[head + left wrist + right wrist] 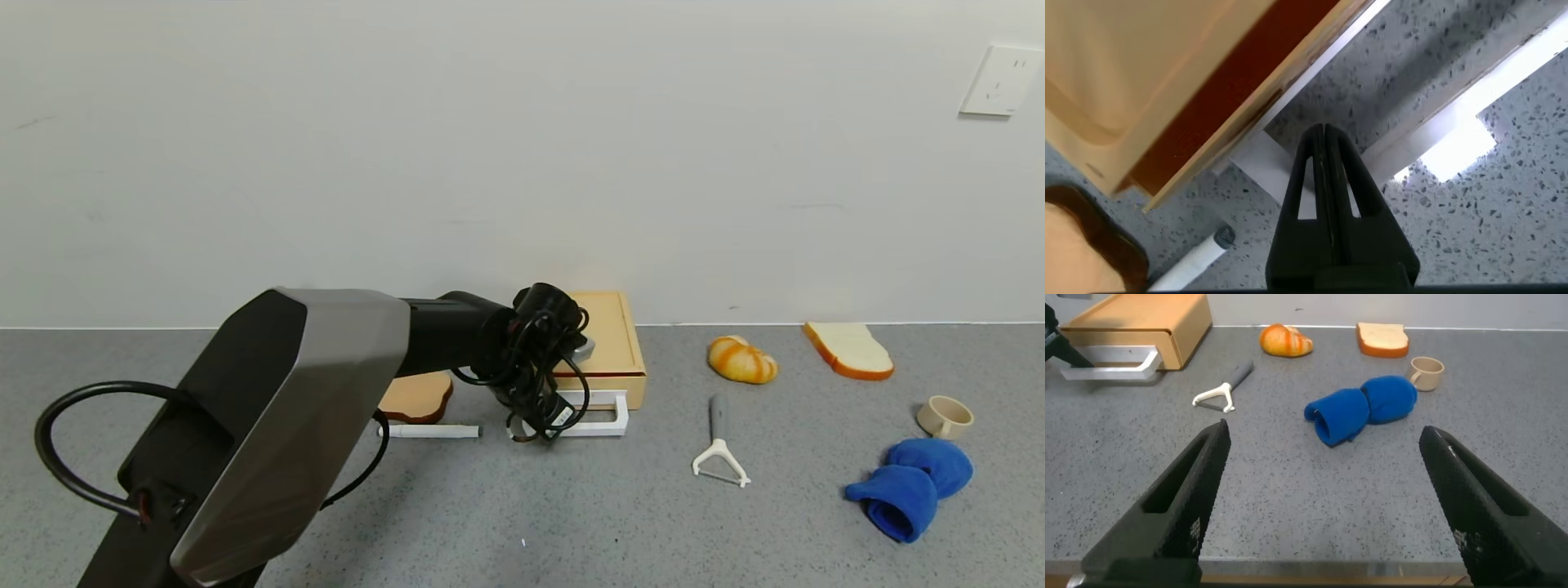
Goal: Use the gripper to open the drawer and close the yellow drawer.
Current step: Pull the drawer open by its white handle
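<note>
Drawer [600, 382], light rigid plastic, sits slightly open in its box at the desk's [571, 514] back wall, best hooked by its white loop handle [600, 412]; left gripper [1324, 147], jaws clenched empty, hovers inside that loop.

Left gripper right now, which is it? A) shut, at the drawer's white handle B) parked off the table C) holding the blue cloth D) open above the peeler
A: the left wrist view shows the left gripper with fingers pressed together inside the white handle loop, just in front of the drawer.
</note>
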`<state>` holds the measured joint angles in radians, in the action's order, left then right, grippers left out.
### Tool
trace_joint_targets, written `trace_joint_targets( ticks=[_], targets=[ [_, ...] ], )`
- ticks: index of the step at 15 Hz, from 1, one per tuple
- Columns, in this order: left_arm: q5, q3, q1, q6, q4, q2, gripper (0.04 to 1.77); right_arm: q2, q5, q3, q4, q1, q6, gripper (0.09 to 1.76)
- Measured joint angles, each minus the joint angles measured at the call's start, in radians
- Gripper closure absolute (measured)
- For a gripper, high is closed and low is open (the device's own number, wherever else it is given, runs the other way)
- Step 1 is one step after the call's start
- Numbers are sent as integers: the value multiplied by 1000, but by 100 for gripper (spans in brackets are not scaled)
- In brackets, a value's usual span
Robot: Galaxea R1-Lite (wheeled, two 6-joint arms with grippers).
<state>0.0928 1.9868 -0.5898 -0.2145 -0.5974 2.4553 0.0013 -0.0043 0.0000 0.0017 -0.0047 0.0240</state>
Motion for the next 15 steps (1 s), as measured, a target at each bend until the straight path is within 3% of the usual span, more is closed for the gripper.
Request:
trace_joint_targets(
  ticks=[6,15],
  targets=[
    [-19,-3,-14,31,-97,-21,170,0,0,0,0,0,0,15],
    [-49,-12,-53,180,-179,-44,170,0,0,0,0,0,0,15]
  ],
)
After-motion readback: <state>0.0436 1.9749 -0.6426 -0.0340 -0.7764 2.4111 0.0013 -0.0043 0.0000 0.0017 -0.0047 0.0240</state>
